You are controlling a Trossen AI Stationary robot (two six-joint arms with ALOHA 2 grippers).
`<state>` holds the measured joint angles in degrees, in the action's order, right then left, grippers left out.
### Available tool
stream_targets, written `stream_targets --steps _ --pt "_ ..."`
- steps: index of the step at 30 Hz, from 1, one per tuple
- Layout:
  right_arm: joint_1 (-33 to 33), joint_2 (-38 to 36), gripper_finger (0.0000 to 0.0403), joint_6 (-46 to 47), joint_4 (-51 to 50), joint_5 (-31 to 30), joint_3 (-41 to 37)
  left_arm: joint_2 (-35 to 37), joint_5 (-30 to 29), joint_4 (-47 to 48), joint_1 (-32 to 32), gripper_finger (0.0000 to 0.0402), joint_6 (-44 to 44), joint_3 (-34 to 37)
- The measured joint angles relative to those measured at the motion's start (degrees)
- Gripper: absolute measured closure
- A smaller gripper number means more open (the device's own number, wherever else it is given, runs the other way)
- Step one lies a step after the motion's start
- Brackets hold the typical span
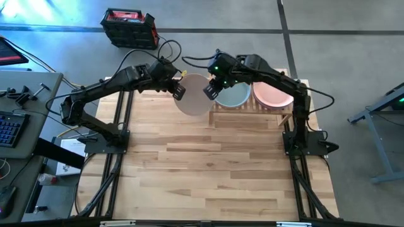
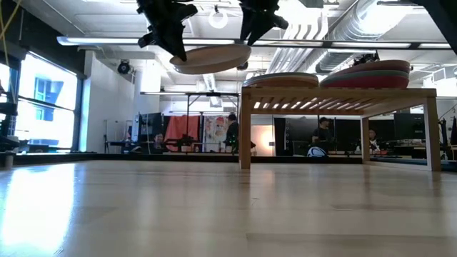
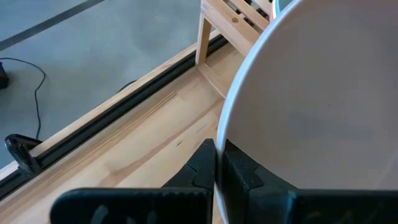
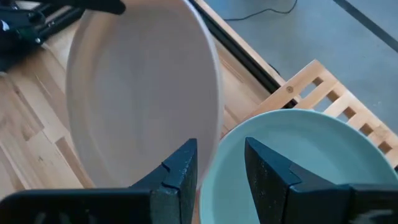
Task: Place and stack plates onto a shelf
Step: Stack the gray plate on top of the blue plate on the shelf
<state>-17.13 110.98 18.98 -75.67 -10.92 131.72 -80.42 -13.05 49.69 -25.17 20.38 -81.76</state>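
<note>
A beige plate (image 1: 192, 96) hangs in the air just left of the shelf (image 1: 255, 112), at about shelf-top height in the low view (image 2: 211, 57). My left gripper (image 1: 178, 92) is at its left rim, shut on it. My right gripper (image 1: 211, 90) is open at the opposite rim, one finger over the plate's inside (image 4: 180, 174) and one outside it (image 4: 267, 180). The slatted shelf (image 2: 339, 93) carries two stacks of plates. A mint green plate (image 4: 298, 162) tops the left stack and a peach plate (image 1: 273, 93) tops the right one. My left gripper pinches the beige plate's left rim (image 3: 219, 146) between its two fingers, coming from the table's left side and slanting down. The plate is lifted clear of the table and lies nearly level, reaching away from the fingers toward the shelf. My right gripper has the plate's right rim (image 4: 213, 146) between its open fingers. Whether a finger touches the rim, I cannot tell.
The shelf stands at the table's far right, near the table's far edge (image 3: 155, 87). Bare plank tabletop (image 1: 214, 170) spreads over the middle and near side. A desk with a keyboard (image 1: 9, 126) is left of the table, and a black-and-red case (image 1: 129, 28) lies on the floor beyond.
</note>
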Motion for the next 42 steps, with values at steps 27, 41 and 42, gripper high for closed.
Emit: stream_targets --steps 27,41,42 --pt "-0.1 2.9 0.0398 0.0 -1.3 0.4 0.0 0.0 0.2 0.0 0.0 0.0380 -0.6 0.0" --pt "-0.9 2.8 0.0402 0.0 -2.9 0.9 0.0 0.0 7.5 -0.4 -1.3 0.0377 -3.6 0.0" --pt "-0.9 2.8 0.0402 0.0 -3.0 0.9 0.0 0.0 8.4 -0.4 -1.6 0.0377 -3.5 0.0"
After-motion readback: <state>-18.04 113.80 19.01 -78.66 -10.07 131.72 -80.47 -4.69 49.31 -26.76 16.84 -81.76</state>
